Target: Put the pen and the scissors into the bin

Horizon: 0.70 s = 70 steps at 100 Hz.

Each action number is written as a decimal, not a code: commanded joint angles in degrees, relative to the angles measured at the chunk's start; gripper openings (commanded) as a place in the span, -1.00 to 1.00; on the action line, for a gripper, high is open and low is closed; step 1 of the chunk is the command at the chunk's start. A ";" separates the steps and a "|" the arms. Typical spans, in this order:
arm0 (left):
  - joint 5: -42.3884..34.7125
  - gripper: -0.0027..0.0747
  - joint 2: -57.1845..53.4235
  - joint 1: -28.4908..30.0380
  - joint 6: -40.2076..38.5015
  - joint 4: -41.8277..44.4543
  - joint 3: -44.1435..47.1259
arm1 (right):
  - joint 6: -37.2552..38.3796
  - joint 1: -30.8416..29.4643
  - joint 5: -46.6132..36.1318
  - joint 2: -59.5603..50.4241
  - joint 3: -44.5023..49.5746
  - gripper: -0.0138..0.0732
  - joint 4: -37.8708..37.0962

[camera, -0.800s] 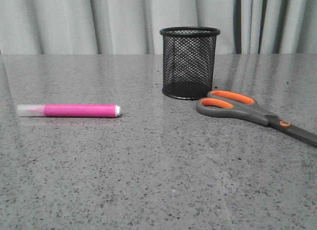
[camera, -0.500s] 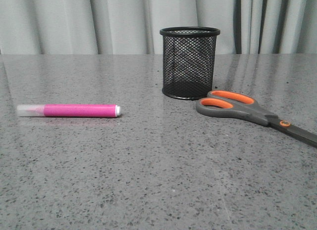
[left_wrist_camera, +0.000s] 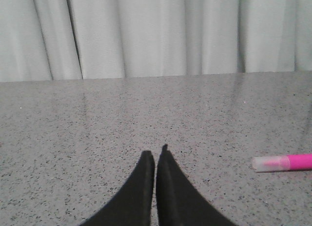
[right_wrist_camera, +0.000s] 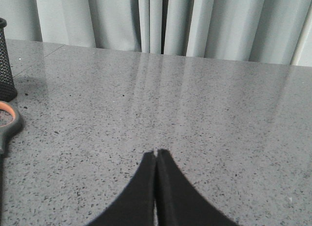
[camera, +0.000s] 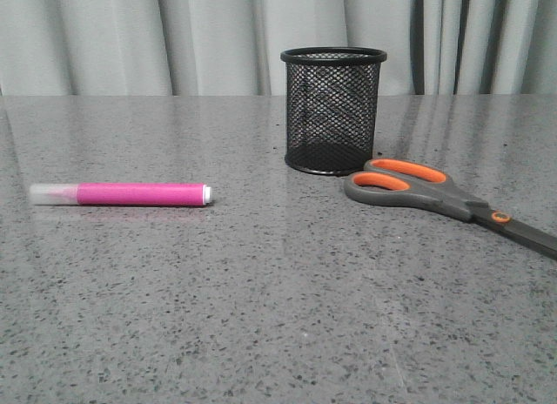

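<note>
The pink pen (camera: 130, 194) lies flat on the grey speckled table at the left, its clear cap pointing left. The black mesh bin (camera: 332, 109) stands upright at the centre back. The scissors (camera: 439, 199) lie closed on the table just right of the bin, their orange-lined handles near its base. Neither gripper shows in the front view. My left gripper (left_wrist_camera: 155, 155) is shut and empty above the table, with the pen's capped end (left_wrist_camera: 282, 162) off to its side. My right gripper (right_wrist_camera: 155, 153) is shut and empty, with a scissors handle (right_wrist_camera: 9, 120) and the bin's edge (right_wrist_camera: 5, 65) at the side.
The grey speckled table (camera: 261, 317) reaches back to a pale grey curtain (camera: 130, 38) that hangs along its far edge.
</note>
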 commanded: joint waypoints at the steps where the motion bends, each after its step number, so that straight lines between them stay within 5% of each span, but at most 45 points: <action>1: -4.28 -0.98 -1.79 0.03 -0.57 -0.49 2.48 | 0.01 -0.27 -4.87 -1.16 0.77 -0.86 -0.62; 22: -5.10 -0.98 -1.79 0.03 -0.57 -4.55 2.48 | 0.01 -0.27 -7.34 -1.16 0.77 -0.86 0.63; 70: -7.33 -0.98 -1.79 0.03 -0.57 -33.19 2.38 | 0.01 -0.27 -12.10 -1.16 0.77 -0.86 31.04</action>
